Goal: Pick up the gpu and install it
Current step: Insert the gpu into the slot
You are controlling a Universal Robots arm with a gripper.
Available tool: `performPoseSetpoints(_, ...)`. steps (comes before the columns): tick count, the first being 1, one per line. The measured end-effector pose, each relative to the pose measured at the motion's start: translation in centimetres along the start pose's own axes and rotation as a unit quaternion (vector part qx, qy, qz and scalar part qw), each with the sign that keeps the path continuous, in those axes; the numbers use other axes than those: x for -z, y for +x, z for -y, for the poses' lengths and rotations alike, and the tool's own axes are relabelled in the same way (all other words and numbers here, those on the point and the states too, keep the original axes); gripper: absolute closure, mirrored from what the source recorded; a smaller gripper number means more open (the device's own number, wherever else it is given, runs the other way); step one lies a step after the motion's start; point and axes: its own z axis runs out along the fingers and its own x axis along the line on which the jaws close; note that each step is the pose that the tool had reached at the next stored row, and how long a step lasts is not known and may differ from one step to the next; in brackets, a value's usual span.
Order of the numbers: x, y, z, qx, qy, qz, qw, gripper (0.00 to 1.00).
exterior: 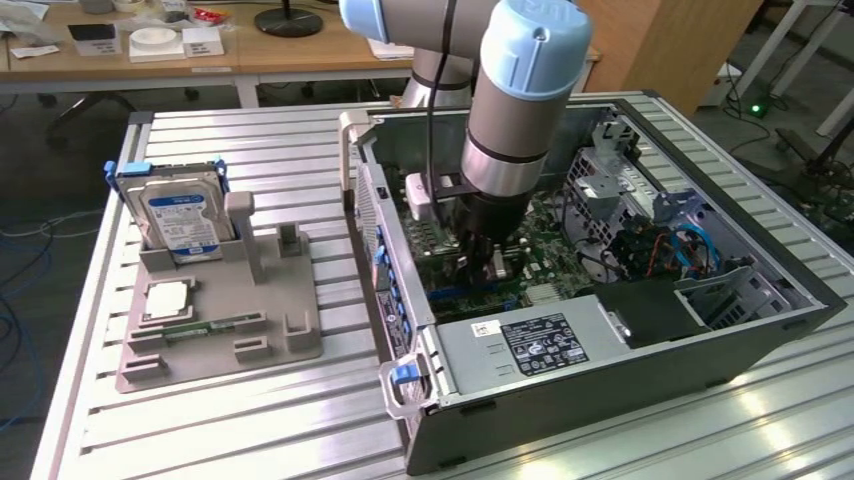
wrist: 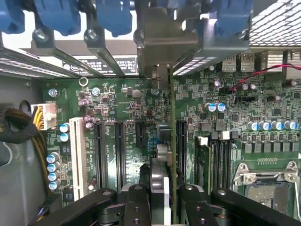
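Reaching down into the open computer case (exterior: 747, 330), the tool (wrist: 162, 197) is clamped on the gpu (wrist: 173, 141), which it carries edge-on with the card's long edge pointing at the motherboard (wrist: 122, 103) directly beneath. The wrist view shows the thin board standing upright between the dark finger links, lined up along one of the long black expansion slots (wrist: 181, 146), apparently so its contacts can meet the socket squarely; whether the edge is already seated there cannot be told. Ahead of the tool, the card's metal bracket end (wrist: 162, 44) sits up against the case's rear openings, beside the blue retaining clips (wrist: 113, 16). In the exterior view the arm (exterior: 527, 110) stands nearly vertical over the case, the tool (exterior: 483, 262) low among the board's components. Well off to one side of the tool, on the slatted counter (exterior: 267, 420), a grey parts holder (exterior: 220, 300) carries a hard drive (exterior: 180, 220) upright and a memory stick (exterior: 200, 328) lying flat.
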Motion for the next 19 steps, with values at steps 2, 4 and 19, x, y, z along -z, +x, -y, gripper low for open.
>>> performPoseSetpoints(2,0.02,0.00,-0.01,0.000,0.0000,0.0001,1.0000,0.71)
performPoseSetpoints(4,0.03,0.00,0.00,0.000,0.0000,0.0001,1.0000,0.71)
performPoseSetpoints(19,0.00,0.07,0.00,-0.003,0.0001,-0.0001,1.0000,0.71)
